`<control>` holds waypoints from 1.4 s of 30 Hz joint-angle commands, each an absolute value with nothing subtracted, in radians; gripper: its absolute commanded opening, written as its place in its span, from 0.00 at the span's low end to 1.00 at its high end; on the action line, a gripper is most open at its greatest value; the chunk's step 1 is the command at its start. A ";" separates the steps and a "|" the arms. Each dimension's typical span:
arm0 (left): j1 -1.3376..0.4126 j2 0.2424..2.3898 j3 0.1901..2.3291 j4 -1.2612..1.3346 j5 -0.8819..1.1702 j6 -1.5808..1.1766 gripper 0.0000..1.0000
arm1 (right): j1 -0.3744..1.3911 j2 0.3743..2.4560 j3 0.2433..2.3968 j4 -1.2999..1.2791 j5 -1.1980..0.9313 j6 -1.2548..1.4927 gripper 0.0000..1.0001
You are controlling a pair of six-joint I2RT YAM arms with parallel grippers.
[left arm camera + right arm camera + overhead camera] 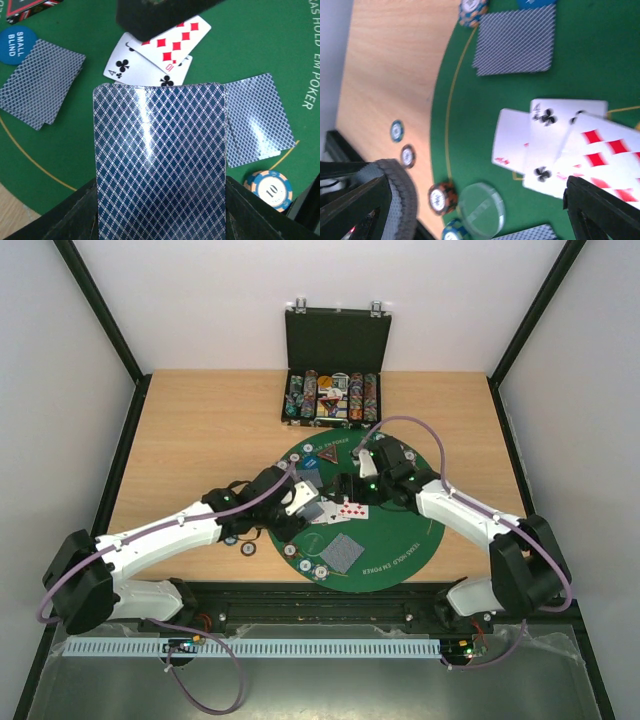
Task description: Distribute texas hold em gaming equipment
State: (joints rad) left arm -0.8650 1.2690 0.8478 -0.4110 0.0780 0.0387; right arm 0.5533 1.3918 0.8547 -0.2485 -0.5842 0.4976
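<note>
My left gripper (300, 496) is shut on blue-backed playing cards (160, 160), held upright between its fingers over the round green mat (412, 540). Three face-up cards (346, 510) lie fanned at the mat's middle, and show as a four of clubs and a red ten (161, 54). A face-down pair lies behind them, to the left (42, 89). My right gripper (366, 466) hangs open just above the mat, with a clear disc (481, 210) below its gap and the fanned cards (555, 150) beside it. A blue small-blind button (17, 42) and the triangular marker (329, 457) lie near the far edge.
The black hinged case (335, 355) with chip rows stands open at the table's back. A striped chip (273, 189) sits on the mat's rim. More chips lie at the near-left rim (442, 196) and on the wood (407, 156). Another face-down pair (343, 552) lies near the front.
</note>
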 commanded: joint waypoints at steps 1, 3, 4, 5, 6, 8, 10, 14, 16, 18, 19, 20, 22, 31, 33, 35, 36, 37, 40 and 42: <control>-0.897 1.272 0.854 -0.401 0.094 0.048 0.60 | 0.566 1.395 0.857 -0.200 -0.759 0.554 0.93; -0.903 1.280 0.856 -0.404 0.083 0.047 0.60 | 0.571 1.411 0.868 -0.205 -0.777 0.548 0.93; -0.907 1.282 0.856 -0.404 0.079 0.046 0.60 | 0.575 1.427 0.875 -0.214 -0.789 0.535 0.93; -0.907 1.282 0.855 -0.404 0.076 0.047 0.60 | 0.581 1.445 0.884 -0.228 -0.798 0.525 0.93; -0.908 1.282 0.855 -0.403 0.075 0.046 0.60 | 0.589 1.462 0.894 -0.244 -0.799 0.511 0.92; -0.910 1.282 0.854 -0.403 0.074 0.046 0.60 | 0.607 1.493 0.914 -0.281 -0.791 0.480 0.92; -0.912 1.282 0.855 -0.404 0.071 0.047 0.60 | 0.625 1.514 0.927 -0.311 -0.784 0.460 0.91; -0.912 1.282 0.855 -0.405 0.067 0.046 0.60 | 0.639 1.535 0.935 -0.311 -0.777 0.457 0.88; -0.913 1.281 0.854 -0.404 0.066 0.046 0.60 | 0.639 1.540 0.937 -0.310 -0.741 0.467 0.84; -0.914 1.280 0.853 -0.404 0.063 0.046 0.60 | 0.640 1.541 0.939 -0.319 -0.689 0.484 0.81; -0.913 1.279 0.853 -0.404 0.063 0.046 0.60 | 0.639 1.539 0.939 -0.325 -0.669 0.488 0.80; -0.913 1.278 0.853 -0.404 0.060 0.047 0.60 | 0.635 1.537 0.937 -0.329 -0.655 0.492 0.78; -0.913 1.278 0.853 -0.404 0.058 0.047 0.60 | 0.625 1.532 0.932 -0.341 -0.643 0.495 0.77; -0.913 1.276 0.853 -0.406 0.050 0.046 0.60 | 0.598 1.513 0.913 -0.356 -0.650 0.496 0.75; -0.913 1.277 0.852 -0.405 0.049 0.046 0.60 | 0.598 1.506 0.914 -0.353 -0.654 0.501 0.75; -0.913 1.279 0.853 -0.407 0.048 0.045 0.60 | 0.598 1.494 0.918 -0.346 -0.670 0.509 0.73; -0.913 1.278 0.853 -0.406 0.048 0.045 0.60 | 0.598 1.488 0.918 -0.339 -0.687 0.514 0.72; -0.913 1.278 0.853 -0.406 0.046 0.045 0.60 | 0.598 1.479 0.918 -0.327 -0.703 0.521 0.70; -0.913 1.280 0.854 -0.407 0.046 0.045 0.60 | 0.598 1.463 0.907 -0.282 -0.770 0.547 0.63; -0.913 1.279 0.853 -0.408 0.045 0.045 0.60 | 0.598 1.456 0.896 -0.248 -0.820 0.566 0.58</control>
State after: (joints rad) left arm -0.9051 1.2823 0.8478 -0.4156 0.0437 0.0383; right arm 0.6044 1.4967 0.9131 -0.3016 -0.7338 0.5201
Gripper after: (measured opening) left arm 0.602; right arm 0.620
